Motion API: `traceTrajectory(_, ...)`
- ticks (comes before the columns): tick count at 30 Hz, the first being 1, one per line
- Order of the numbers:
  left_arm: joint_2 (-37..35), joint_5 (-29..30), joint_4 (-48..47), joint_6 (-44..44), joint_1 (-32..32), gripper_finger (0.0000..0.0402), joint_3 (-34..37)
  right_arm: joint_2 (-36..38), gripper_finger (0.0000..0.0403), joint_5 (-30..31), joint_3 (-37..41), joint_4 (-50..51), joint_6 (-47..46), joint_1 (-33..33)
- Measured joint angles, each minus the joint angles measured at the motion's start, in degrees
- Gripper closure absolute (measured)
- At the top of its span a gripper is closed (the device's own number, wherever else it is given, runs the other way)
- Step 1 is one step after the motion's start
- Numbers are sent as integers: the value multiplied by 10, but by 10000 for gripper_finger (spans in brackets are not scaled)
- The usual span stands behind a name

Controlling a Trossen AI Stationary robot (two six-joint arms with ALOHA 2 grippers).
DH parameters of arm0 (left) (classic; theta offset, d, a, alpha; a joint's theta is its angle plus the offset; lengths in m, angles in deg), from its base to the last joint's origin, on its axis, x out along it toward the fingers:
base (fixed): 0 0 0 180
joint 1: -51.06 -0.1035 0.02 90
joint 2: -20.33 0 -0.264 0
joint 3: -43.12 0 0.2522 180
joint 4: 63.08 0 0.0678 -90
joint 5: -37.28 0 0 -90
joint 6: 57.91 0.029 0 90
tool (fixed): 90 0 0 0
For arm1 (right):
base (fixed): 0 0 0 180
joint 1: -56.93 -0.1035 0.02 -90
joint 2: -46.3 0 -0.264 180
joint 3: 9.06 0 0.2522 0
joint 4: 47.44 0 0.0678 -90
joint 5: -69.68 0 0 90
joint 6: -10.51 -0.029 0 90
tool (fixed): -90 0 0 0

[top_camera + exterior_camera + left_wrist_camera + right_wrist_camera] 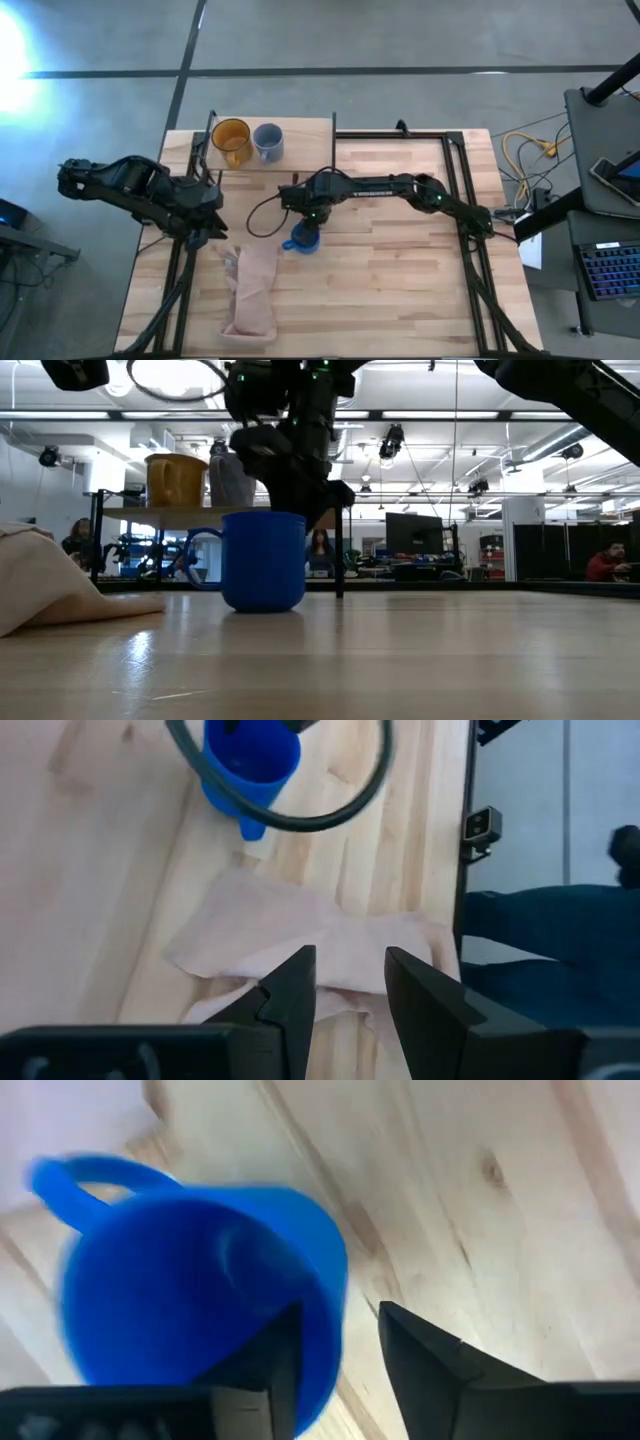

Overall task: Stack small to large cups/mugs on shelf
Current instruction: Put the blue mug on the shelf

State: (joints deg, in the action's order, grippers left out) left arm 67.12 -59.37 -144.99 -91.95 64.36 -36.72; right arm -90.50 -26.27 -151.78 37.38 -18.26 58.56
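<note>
The bright blue mug (303, 240) stands upright on the tabletop, its handle toward the table's left; it also shows in the low view (262, 560). My right gripper (340, 1355) is open over it, pointing down, one finger inside the mug (190, 1300) and one outside its wall. The yellow-orange mug (231, 140) and the pale grey-blue mug (268, 141) stand side by side on the shelf (305, 145) at the far left. My left gripper (350, 990) is open and empty above the tan cloth (300, 935).
The tan cloth (250, 290) lies crumpled on the table, left of and nearer than the blue mug. A black cable (260, 215) loops from the right arm beside the mug. Black frame rails (465, 200) run along the table's sides. People sit in the room behind.
</note>
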Motion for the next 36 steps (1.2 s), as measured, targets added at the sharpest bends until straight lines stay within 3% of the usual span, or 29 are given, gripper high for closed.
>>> traceTrajectory(3,0,12,0,16,0,295,0,5,268,14,-30,0,-1,0)
traceTrajectory(7,7,32,-1,66,0,295,0,35,264,84,-60,11,-10,-6)
traceTrajectory(14,22,153,15,149,-6,295,37,138,270,196,-56,58,-111,-39)
traceTrajectory(23,106,128,206,121,-88,294,124,220,248,306,-56,144,-303,-123)
traceTrajectory(30,217,83,208,43,-163,262,52,231,222,331,-50,190,-394,-163)
traceTrajectory(33,268,30,211,45,-167,251,27,231,218,331,-48,190,-413,-168)
traceTrajectory(36,314,22,211,46,-163,248,3,228,218,330,-43,190,-413,-170)
